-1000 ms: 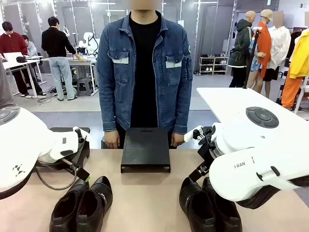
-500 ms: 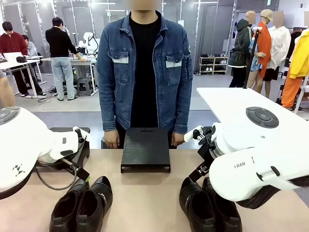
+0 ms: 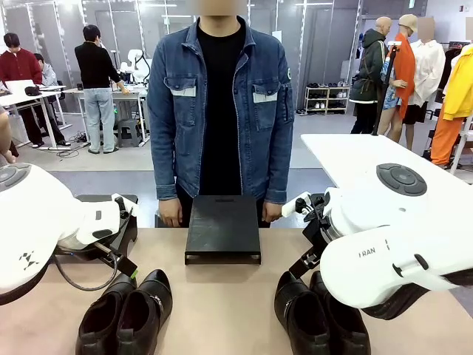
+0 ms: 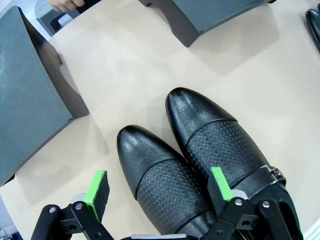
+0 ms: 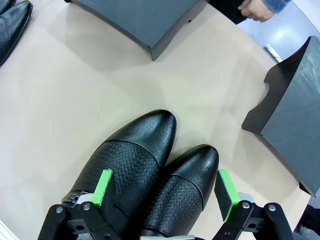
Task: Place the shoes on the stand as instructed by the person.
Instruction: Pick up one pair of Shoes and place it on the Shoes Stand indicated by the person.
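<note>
Across the table point(image 3: 222, 296) the person point(image 3: 222, 111) stood with both hands low at the far edge, either side of the black stand point(image 3: 222, 225), not pointing at anything. Nearer the robot sat the shoes: the strap pair point(image 3: 126, 314) on the left and the other pair point(image 3: 321, 314) on the right, both flat on the table, well apart from the stand. The left gripper point(image 4: 159, 189) hung over the strap pair, jaws wide with nothing in them, and the right gripper point(image 5: 164, 190) did likewise above the other pair (neither seemed to touch leather). My read: nothing picked yet. Next it'd need the person's cue, then a drop onto one shoe.
</note>
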Tool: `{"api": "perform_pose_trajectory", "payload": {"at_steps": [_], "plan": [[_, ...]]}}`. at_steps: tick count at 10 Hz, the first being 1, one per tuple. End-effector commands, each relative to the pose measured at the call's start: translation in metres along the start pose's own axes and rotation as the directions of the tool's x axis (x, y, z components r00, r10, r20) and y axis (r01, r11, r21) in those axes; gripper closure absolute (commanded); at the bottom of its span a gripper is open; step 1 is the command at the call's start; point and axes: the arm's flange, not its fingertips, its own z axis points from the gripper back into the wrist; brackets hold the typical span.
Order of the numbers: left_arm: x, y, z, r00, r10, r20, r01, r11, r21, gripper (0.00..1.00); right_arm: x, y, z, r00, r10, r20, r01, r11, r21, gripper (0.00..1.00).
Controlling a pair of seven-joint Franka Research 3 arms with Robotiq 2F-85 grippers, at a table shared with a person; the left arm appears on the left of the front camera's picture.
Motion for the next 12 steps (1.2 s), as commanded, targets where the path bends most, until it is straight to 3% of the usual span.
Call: {"api": "perform_pose_trajectory", "payload": {"at_steps": [1, 12], "plan": [[0.0, 0.0, 0.0, 1.0, 0.0, 0.0, 0.0, 1.0, 0.0, 0.0, 0.0, -0.0001, 0.0, 1.0, -0.002, 0.0, 0.002, 1.0, 0.0, 0.0], [0.0, 0.0, 0.0, 1.0, 0.0, 0.0, 0.0, 1.0, 0.0, 0.0, 0.0, -0.0001, 0.0, 1.0, -0.002, 0.0, 0.002, 1.0, 0.0, 0.0]]}}
